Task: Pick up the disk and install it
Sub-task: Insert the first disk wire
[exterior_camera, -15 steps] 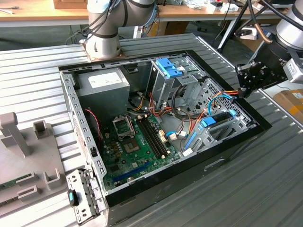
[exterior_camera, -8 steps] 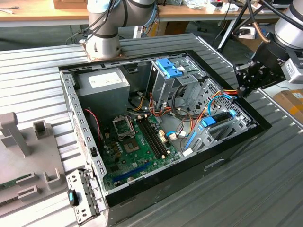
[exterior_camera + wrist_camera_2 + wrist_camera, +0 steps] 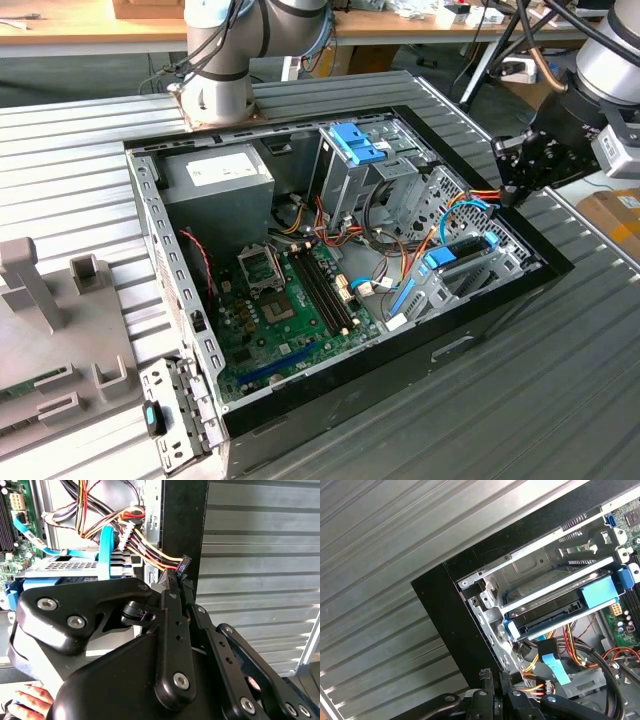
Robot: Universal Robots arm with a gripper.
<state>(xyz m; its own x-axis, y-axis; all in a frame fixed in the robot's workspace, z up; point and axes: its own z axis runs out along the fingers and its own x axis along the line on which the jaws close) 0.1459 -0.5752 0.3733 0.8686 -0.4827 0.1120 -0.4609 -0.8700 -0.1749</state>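
Silver-grey arm with rounded joints; matte black gripper, linkage bars studded with silver screws.

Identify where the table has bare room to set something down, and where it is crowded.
Bare ribbed tabletop runs along the near wall of the case, and on the exterior view's left beyond the grey fixtures. Crowded: cables around the disk.

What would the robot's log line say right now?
disk: in drive bay | gripper: closed on cable connector, beside case wall, off disk

Matt black tool, ribbed bare-metal table, disk framed in smooth light-blue plastic.
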